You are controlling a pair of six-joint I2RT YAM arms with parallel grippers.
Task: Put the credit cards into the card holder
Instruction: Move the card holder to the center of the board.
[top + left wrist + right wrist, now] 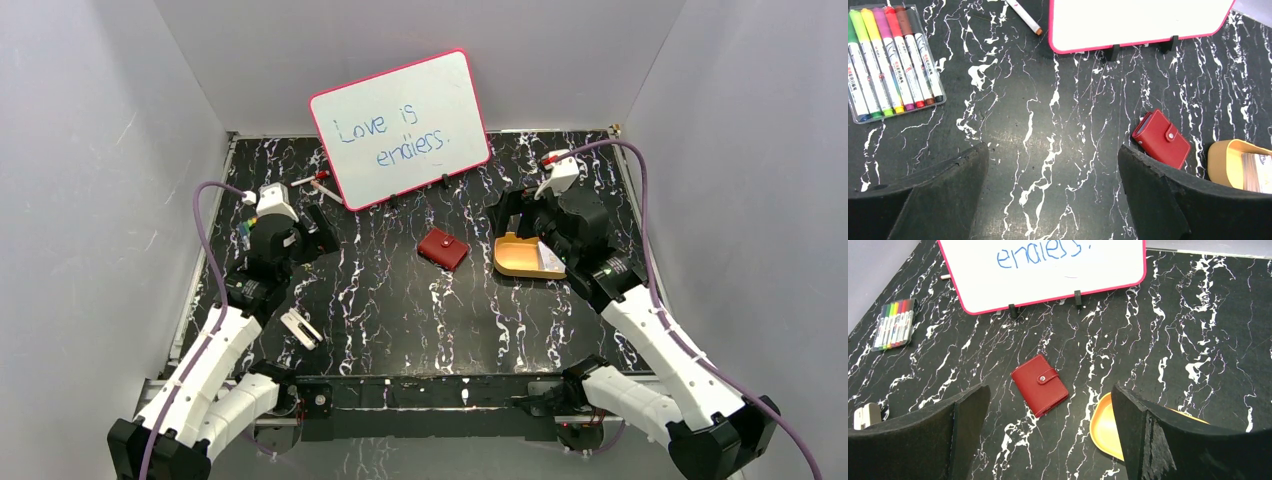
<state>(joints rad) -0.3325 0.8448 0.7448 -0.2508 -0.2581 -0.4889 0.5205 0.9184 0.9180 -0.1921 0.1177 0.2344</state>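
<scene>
The card holder (443, 249), a dark-red wallet snapped shut, lies flat mid-table; it also shows in the left wrist view (1162, 139) and the right wrist view (1040, 384). The credit cards (549, 261) lie whitish in the yellow-orange tray (508, 258); their edge shows in the left wrist view (1257, 172). My left gripper (316, 238) (1052, 150) is open and empty, above bare table left of the holder. My right gripper (510, 215) (1049, 388) is open and empty, hovering over the tray's far end; its right finger hides the cards in its own view.
A pink-framed whiteboard (400, 128) stands at the back. A pack of coloured markers (893, 62) (894, 324) lies at the back left, with a loose marker (1024, 16) near the board. A small white object (300, 328) lies near the left arm. Grey walls enclose the table.
</scene>
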